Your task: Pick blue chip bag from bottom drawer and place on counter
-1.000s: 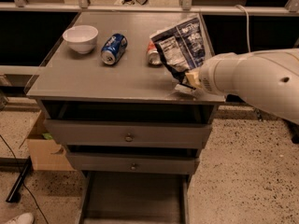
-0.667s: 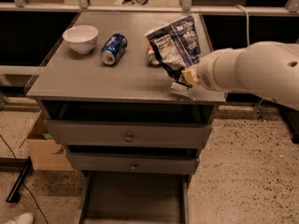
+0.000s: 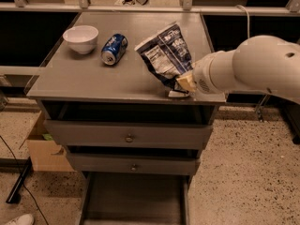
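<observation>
The blue chip bag (image 3: 165,54), dark crinkled foil with white label panels, stands tilted over the right front part of the counter (image 3: 79,81). My gripper (image 3: 182,84) is at the bag's lower right corner, shut on it, close to the counter's front edge. My white arm (image 3: 255,67) comes in from the right. The bottom drawer (image 3: 136,203) is pulled out below, and its grey floor is bare.
A white bowl (image 3: 80,38) and a blue soda can (image 3: 114,48) lying on its side occupy the left of the counter. Two knobbed drawers (image 3: 129,137) are closed. A cardboard box (image 3: 44,149) sits on the floor to the left.
The gripper and the bag have shifted left and a little lower over the counter. The bag now covers a small can that showed behind it before.
</observation>
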You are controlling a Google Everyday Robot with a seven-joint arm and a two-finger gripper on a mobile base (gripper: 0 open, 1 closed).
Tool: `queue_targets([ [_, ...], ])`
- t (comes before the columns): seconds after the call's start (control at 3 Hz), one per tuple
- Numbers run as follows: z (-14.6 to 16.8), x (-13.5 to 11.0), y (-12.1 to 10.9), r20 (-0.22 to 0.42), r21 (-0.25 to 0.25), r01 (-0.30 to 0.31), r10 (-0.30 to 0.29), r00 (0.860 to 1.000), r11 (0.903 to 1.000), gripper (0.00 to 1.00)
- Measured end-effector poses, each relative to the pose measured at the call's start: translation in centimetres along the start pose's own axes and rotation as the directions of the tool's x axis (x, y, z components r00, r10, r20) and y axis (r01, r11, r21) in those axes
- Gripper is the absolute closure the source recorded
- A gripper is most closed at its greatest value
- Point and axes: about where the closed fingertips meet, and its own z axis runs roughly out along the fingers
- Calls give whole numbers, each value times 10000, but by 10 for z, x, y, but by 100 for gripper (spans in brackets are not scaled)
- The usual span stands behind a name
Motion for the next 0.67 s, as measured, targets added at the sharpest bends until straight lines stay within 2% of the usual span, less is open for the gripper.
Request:
queue_targets([
  [0.67, 4, 0, -5, -24, -138, -27, 27, 10000, 9999, 100],
])
